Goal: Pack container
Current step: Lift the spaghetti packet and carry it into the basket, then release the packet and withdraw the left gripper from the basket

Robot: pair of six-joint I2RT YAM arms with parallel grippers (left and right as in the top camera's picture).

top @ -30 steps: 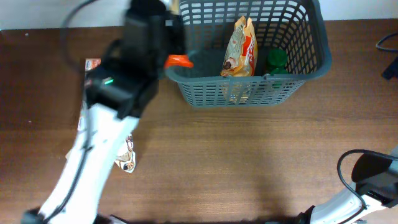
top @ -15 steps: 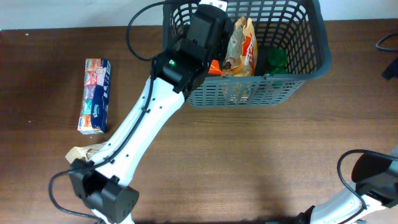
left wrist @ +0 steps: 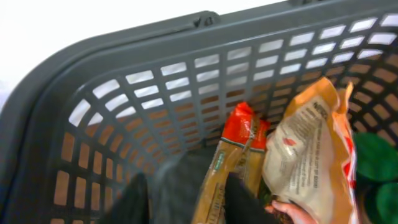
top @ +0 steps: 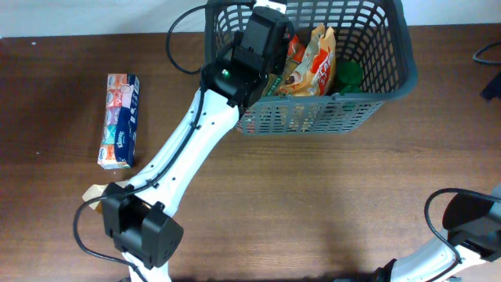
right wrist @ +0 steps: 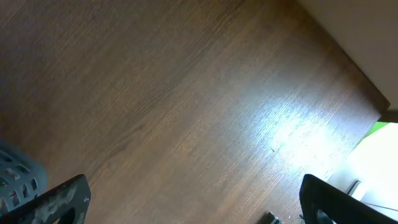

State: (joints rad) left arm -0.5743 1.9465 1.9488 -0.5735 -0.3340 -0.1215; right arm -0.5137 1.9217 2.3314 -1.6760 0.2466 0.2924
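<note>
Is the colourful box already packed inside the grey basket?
No, the colourful box lies flat on the wooden table, well to the left of the grey basket.

A robotics lab: white robot arm (top: 188, 149) over a wooden table (top: 313, 196).

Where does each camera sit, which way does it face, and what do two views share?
Overhead: above the table, facing straight down; left arm over the container, right arm at the lower right.
Left wrist: on the left arm, looking into the container at a snack bag; left gripper at bottom.
Right wrist: on the right arm, facing the table; right gripper spread across the bottom.
Shared: overhead and left wrist both show the snack bag.
</note>
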